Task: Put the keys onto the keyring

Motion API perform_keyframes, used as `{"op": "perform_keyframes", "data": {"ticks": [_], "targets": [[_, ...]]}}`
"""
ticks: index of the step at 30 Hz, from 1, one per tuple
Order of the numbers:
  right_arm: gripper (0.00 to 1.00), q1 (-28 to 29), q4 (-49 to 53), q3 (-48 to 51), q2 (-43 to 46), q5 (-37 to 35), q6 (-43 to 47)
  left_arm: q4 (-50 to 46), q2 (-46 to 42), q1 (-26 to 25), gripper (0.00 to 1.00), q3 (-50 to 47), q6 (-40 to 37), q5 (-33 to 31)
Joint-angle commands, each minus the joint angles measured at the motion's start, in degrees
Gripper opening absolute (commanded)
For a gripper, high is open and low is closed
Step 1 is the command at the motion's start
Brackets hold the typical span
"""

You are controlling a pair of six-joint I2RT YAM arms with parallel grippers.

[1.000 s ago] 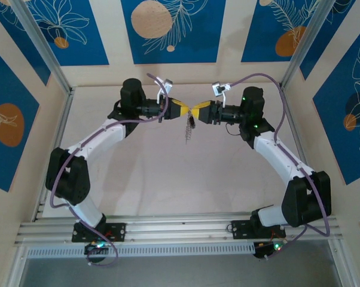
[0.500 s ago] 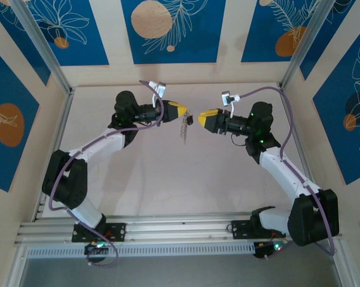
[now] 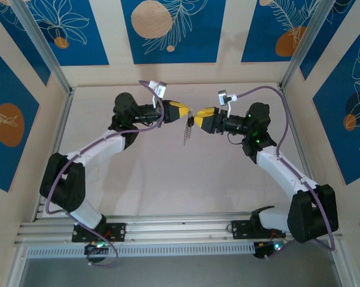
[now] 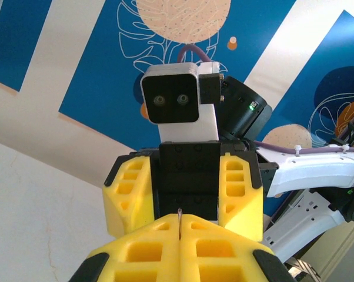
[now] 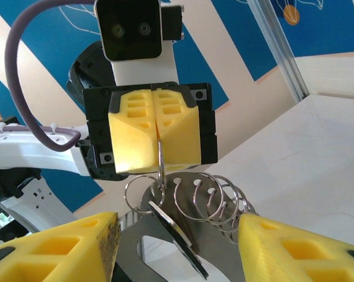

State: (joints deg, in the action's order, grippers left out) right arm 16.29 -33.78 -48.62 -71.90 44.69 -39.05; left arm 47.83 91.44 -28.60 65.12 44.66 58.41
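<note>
thin grey wire keyring [image 5: 160, 160] clamped in left yellow-fingered gripper [image 5: 157, 143] | dark flat keys [image 5: 177, 232] hung beneath | right yellow-fingered gripper [image 3: 197, 118] jaws parted wide either side

Two grippers [image 3: 189, 113] [image 3: 196, 119], one keyring [image 3: 186, 133], one key [image 3: 191, 122]

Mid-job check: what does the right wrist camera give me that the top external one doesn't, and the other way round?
Right wrist: close detail. The left gripper is shut on the thin wire of the keyring. Silver rings and a flat metal piece hang beneath it, between the open fingers of the right gripper.
Top external: the layout. Both arms reach in from opposite sides and meet tip to tip over the far middle of the table.
Both: the left gripper pinching the keyring, with the right gripper facing it.
</note>
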Motion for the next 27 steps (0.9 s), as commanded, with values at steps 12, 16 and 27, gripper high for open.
{"op": "perform_keyframes", "data": {"ticks": [12,16,27], "targets": [[0.03,2.64,-1.65,1.68,-0.16,2.43,0.75,3.04,-2.03,-0.86,0.0,1.34,0.31,-1.06],[0.0,2.43,0.1,2.79,1.06,1.55,1.66,3.15,-2.6,-0.94,0.0,0.84,0.21,-1.65],[0.0,3.1,0.05,2.24,-0.56,0.75,1.01,4.45,-4.77,-1.01,0.0,-0.66,0.58,-3.87]]}}
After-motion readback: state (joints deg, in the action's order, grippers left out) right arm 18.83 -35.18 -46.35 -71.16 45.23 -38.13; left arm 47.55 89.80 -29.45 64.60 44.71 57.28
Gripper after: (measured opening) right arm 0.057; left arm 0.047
